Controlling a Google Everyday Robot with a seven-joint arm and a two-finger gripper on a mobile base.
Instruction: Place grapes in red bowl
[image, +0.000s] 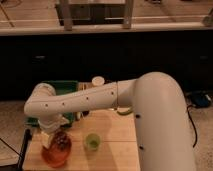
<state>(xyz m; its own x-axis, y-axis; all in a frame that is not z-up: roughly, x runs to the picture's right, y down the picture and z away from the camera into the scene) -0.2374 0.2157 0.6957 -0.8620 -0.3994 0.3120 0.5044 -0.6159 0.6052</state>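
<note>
The red bowl (54, 154) sits on the wooden table near its front left corner. The grapes (61, 142), a small dark bumpy cluster, are over or inside the bowl; I cannot tell whether they rest in it. My gripper (50, 135) hangs from the white arm directly above the bowl's left part, right beside the grapes.
A small green cup (91, 141) stands just right of the bowl. A dark green rectangular bin (64, 89) is behind the arm at the table's back left. The wooden table (112, 150) extends right, and the robot's large white body (160, 125) stands at its right side.
</note>
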